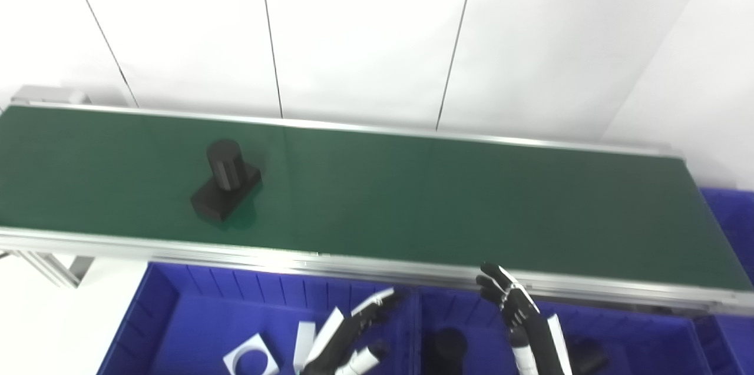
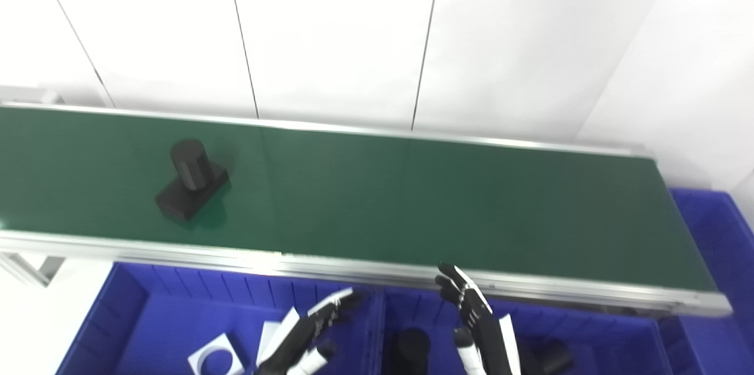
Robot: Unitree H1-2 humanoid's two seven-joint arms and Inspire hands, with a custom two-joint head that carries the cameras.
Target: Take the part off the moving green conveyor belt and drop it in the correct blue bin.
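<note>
The green conveyor belt (image 1: 412, 198) crosses the frame from left to right, with blue bins (image 1: 177, 316) along the bottom edge. A black part (image 1: 225, 188), a cylinder on an oblong base, stands on the belt at centre left. At lower centre, over the bins, the left hand (image 1: 350, 334) and right hand (image 1: 518, 310) reach upward, fingers (image 1: 377, 304) spread and released, grasping nothing.

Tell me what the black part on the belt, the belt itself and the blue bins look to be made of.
Black part: likely matte plastic, dull and without glare, possibly printed. Belt: dark green rubbery or PVC sheet, soft sheen, running in a silvery metal frame. Blue bins: moulded plastic, judging by the ribbed walls and even colour.
</note>
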